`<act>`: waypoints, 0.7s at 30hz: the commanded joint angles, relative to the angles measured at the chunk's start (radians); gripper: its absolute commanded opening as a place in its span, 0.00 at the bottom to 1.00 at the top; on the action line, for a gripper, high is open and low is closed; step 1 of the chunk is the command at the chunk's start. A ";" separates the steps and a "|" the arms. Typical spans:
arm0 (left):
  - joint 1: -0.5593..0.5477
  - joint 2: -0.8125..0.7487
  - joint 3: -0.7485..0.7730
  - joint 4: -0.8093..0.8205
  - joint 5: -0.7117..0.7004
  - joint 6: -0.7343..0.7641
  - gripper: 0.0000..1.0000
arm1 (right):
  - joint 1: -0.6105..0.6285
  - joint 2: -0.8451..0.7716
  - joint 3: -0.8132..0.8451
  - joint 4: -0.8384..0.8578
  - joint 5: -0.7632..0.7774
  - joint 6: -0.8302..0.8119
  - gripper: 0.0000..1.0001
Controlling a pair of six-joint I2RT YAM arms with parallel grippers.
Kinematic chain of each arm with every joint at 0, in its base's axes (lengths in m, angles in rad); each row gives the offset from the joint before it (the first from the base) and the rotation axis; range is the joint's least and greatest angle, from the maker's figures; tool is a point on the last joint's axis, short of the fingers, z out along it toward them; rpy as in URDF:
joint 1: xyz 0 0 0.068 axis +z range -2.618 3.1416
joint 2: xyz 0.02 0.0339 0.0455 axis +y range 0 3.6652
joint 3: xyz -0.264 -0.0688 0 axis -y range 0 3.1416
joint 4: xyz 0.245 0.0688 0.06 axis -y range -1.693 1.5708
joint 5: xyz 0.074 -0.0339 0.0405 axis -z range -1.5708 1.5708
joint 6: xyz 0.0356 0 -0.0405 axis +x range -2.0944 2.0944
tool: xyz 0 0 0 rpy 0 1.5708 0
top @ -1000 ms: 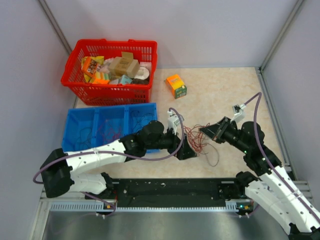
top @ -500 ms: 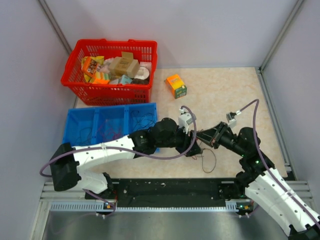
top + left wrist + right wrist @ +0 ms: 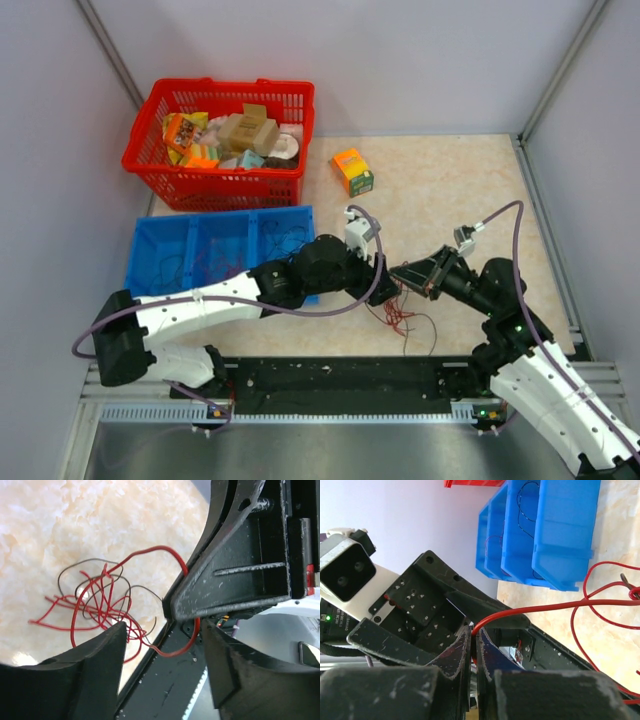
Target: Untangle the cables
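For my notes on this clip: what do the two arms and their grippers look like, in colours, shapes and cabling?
Both arms have white shell links with black joint housings, and a thick purple hose loops along each. The left gripper and right gripper are black; in the wrist views the fingers are matte, scuffed, wedge-shaped plastic, one edge finely serrated. A white camera block sits on the left wrist. Small green lights show on the left arm.

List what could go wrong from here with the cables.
1. The right gripper is shut on one red wire; pulling may drag the whole tangle instead of freeing it.
2. The left gripper is open right beside the right one; the two could collide.
3. A red loop lies near the grippers and could snag.
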 commanded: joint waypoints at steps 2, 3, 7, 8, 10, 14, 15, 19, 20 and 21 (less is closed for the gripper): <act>-0.003 0.110 0.123 0.010 0.062 0.004 0.46 | 0.011 -0.013 0.092 0.011 -0.010 -0.007 0.00; -0.003 0.122 0.129 0.015 0.076 0.004 0.36 | 0.011 -0.014 0.097 0.001 -0.004 -0.015 0.00; -0.002 0.113 0.120 0.005 0.046 0.018 0.01 | 0.013 -0.034 0.108 -0.083 0.060 -0.082 0.00; -0.003 0.099 0.116 -0.011 0.029 0.032 0.00 | 0.011 -0.042 0.109 -0.113 0.091 -0.125 0.07; -0.002 0.063 0.100 -0.025 -0.020 0.059 0.00 | 0.011 -0.034 0.134 -0.245 0.182 -0.305 0.41; -0.002 -0.010 0.082 -0.045 -0.060 0.101 0.00 | 0.004 0.042 0.206 -0.517 0.435 -0.539 0.75; 0.000 -0.020 0.091 -0.071 -0.101 0.110 0.00 | 0.004 0.046 0.206 -0.522 0.435 -0.561 0.75; 0.003 -0.056 0.105 -0.114 -0.133 0.124 0.00 | 0.004 0.003 0.142 -0.513 0.473 -0.578 0.77; 0.003 -0.062 0.105 -0.111 -0.122 0.124 0.00 | 0.004 -0.002 0.105 -0.499 0.482 -0.581 0.76; 0.005 -0.065 0.109 -0.110 -0.114 0.122 0.00 | 0.004 -0.003 0.078 -0.471 0.470 -0.592 0.76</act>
